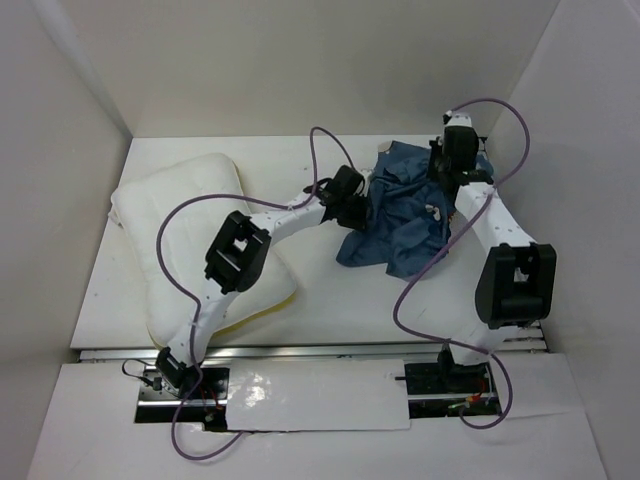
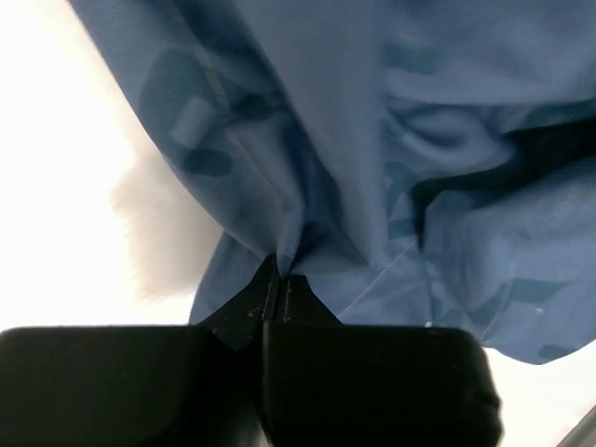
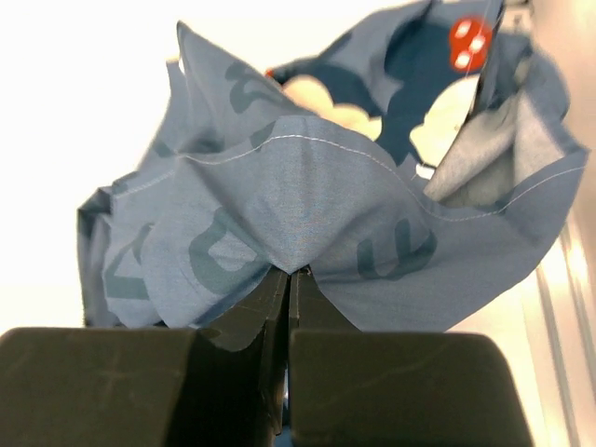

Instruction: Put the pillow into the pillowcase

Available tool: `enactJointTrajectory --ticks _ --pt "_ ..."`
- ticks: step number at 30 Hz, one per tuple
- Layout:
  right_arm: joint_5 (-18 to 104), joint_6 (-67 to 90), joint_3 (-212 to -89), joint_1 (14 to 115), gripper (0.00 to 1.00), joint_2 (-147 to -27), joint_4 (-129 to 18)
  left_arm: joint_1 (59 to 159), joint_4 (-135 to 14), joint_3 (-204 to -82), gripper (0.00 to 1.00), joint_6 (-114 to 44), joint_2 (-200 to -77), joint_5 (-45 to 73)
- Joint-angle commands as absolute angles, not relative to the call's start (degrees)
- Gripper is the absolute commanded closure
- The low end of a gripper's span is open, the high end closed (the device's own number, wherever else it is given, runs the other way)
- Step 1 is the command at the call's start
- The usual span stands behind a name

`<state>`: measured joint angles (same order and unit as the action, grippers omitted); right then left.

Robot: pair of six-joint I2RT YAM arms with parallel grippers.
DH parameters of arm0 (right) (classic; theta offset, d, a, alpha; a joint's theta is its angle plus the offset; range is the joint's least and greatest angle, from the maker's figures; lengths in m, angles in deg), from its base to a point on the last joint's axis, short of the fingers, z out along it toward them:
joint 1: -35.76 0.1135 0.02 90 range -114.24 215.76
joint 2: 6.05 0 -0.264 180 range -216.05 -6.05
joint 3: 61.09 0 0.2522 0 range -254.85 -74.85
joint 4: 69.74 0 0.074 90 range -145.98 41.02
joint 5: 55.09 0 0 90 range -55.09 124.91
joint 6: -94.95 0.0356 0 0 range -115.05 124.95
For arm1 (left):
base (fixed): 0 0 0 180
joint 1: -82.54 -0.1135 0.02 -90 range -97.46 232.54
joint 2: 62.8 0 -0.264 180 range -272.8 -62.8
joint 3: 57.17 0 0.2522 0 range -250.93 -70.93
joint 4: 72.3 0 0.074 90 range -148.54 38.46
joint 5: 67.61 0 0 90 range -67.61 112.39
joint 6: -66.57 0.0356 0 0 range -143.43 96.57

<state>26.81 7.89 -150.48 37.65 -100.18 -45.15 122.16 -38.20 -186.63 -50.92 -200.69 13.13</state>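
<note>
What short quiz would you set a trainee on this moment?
1. True or false: the pillow is already inside the pillowcase.
2. Of the left tool and the right tool, which pinches the pillowcase? A left only, B right only, C both.
3. Fill in: in the top view, the pillow lies to the ___ of the pillowcase.
Key: 1 false; 2 C; 3 left.

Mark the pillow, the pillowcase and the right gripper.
pillow (image 1: pixel 175 187), top external view, bare upper face
pillowcase (image 1: pixel 392 232), top external view, crumpled middle
right gripper (image 3: pixel 291 270), right wrist view, between its fingertips, shut on the pillowcase
</note>
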Motion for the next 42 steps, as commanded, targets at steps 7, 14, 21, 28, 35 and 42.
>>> enactJointTrajectory --ticks 7,14,21,28,35,42 --pt "23.3 7.8 -158.9 38.0 1.00 -87.1 -39.2 121.9 -48.8 -171.3 1.00 -50.9 -180.2 27.8" --pt "14.9 3.6 -160.2 37.4 0.97 -80.7 -37.3 114.6 -46.2 -164.9 1.00 -48.9 -162.3 46.7" --pt "6.8 1.9 -155.5 37.4 1.00 -77.4 -36.6 105.6 -38.7 -164.9 1.00 -48.9 -155.1 54.0" --pt "4.6 2.9 -160.3 37.4 1.00 -77.9 -35.9 100.9 -34.1 -169.0 1.00 -46.5 -152.4 56.3" --pt "6.9 -3.1 -158.9 37.4 0.96 -73.9 -38.1 95.2 -33.0 -170.1 1.00 -43.7 -146.8 57.5" --pt "13.9 2.6 -153.6 37.4 1.00 -73.4 -37.2 89.2 -32.0 -166.5 1.00 -43.2 -144.9 51.7"
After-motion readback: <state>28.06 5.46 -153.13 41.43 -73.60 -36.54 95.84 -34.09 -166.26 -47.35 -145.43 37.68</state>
